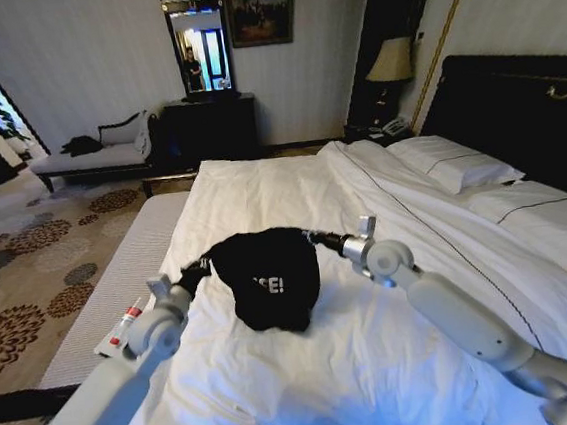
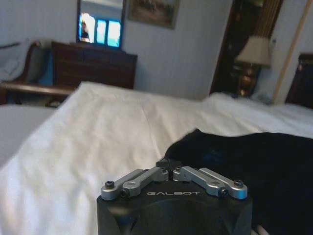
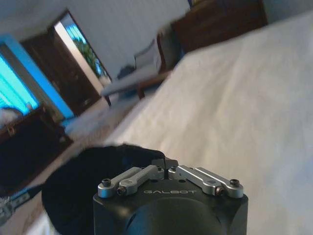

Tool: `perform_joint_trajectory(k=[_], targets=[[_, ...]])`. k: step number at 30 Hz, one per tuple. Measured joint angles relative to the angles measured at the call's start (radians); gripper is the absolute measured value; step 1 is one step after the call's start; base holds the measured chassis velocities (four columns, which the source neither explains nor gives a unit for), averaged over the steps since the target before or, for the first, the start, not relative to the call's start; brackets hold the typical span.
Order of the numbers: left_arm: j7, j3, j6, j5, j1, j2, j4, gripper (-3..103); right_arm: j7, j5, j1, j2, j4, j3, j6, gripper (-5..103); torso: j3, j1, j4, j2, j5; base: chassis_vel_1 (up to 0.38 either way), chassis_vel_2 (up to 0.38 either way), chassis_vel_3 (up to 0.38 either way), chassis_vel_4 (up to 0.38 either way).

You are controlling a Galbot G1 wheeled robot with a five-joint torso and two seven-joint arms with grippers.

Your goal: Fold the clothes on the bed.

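Shirt held up between both grippers over the bed.

Head view: black T-shirt (image 1: 267, 279) hangs bunched above the white duvet of the bed (image 1: 292, 197), mid-mattress, white lettering partly visible on the front. Left gripper (image 1: 202, 263) meets its left edge, right gripper (image 1: 313, 236) its right edge; fingertips are buried in the fabric there. Dark headboard (image 1: 524, 99) at right, pillows (image 1: 454, 161) below it.
Left wrist view: left gripper (image 2: 168, 164) has fingers pinched together on the black cloth (image 2: 264, 166), which spreads off to one side over the white bedding (image 2: 98, 127).
Right wrist view: right gripper (image 3: 164, 161) likewise clamped, fingers closed on a fold of the shirt (image 3: 93, 181); white duvet (image 3: 234, 112) runs beyond it, chaise (image 3: 132, 78) far off.
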Motion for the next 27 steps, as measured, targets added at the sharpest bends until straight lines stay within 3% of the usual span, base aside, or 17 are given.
perform_joint_trajectory(k=[6, 11, 19, 22, 27], targets=[[-0.003, 0.030, -0.003, 0.045, 0.037, -0.036, 0.001, 0, -0.012, -0.057, -0.118, 0.031, 0.003, 0.026, 0.000, 0, 0.000, 0.000, -0.0007, 0.000, 0.0002, 0.000, 0.000, 0.000, 0.000], [-0.010, 0.005, -0.002, 0.036, 0.029, -0.015, -0.015, 0, -0.008, -0.049, -0.139, 0.020, 0.031, 0.067, 0.003, 0, 0.000, 0.000, -0.0001, 0.000, 0.0000, 0.000, 0.000, 0.000, 0.000], [-0.030, -0.062, 0.029, -0.097, -0.148, 0.139, -0.098, 0, 0.050, 0.090, -0.008, -0.096, 0.126, 0.150, 0.004, 0, 0.000, 0.000, -0.0003, 0.000, 0.0003, 0.000, 0.000, 0.000, 0.000], [-0.051, -0.057, 0.045, -0.184, -0.281, 0.210, -0.114, 0, 0.091, 0.187, 0.125, -0.157, 0.150, 0.158, -0.001, 0, 0.000, 0.000, 0.0000, 0.000, -0.0001, 0.000, 0.000, 0.000, 0.000], [-0.084, -0.032, 0.069, -0.303, -0.473, 0.261, -0.151, 0, 0.129, 0.318, 0.248, -0.223, 0.176, 0.186, -0.014, 0, 0.000, 0.000, -0.0006, 0.000, 0.0001, 0.000, 0.000, 0.000, 0.000]])
